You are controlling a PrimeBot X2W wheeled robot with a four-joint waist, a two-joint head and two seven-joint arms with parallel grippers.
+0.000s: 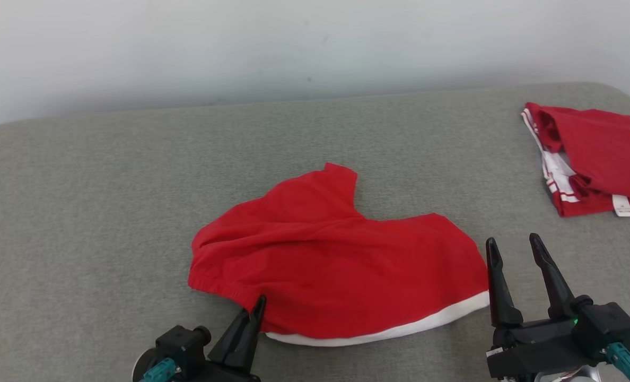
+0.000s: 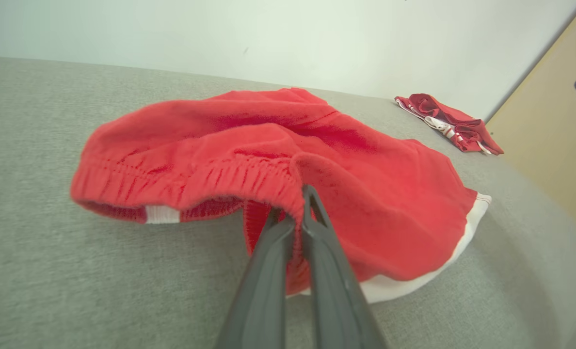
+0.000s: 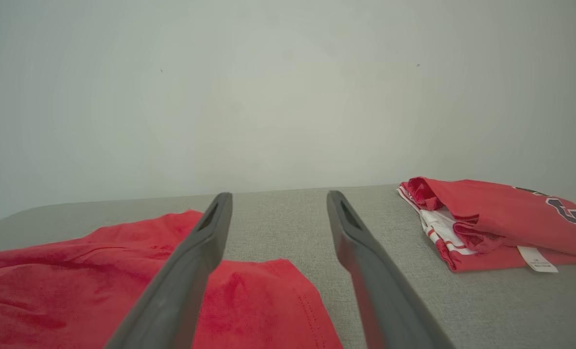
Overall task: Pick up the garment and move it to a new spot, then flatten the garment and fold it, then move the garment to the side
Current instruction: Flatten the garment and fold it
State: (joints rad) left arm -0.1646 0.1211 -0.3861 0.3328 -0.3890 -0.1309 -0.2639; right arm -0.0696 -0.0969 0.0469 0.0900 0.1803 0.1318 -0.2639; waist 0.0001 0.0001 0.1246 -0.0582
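At the near edge of the grey fabric-covered table, my left claw was clenched on the red shorts. Both dark fingers were pressed together with the gathered elastic waistband pinched between their tips, and the waistband arched clear of the table beside the grip. My right claw hovered over the near right part of the table, its fingers spread wide with nothing between them. Its inner finger stood just beside the shorts' right end, and I could not tell whether it touched the white trim.

The shorts lay around the middle of the table, rumpled rather than flat. Their long axis ran across the table from left to right, roughly along its near edge. The waistband end pointed to the table's left. The white-trimmed edge ran along the side facing the table's near edge and curved up at the right end. One short lobe of red cloth pointed toward the table's far edge, with a notch beside it.

In the far right corner of the table, well apart from the shorts, sat a folded red jersey with white stripes, a dark printed mark and a small white label. Beyond the table's far edge stood a pale wall.
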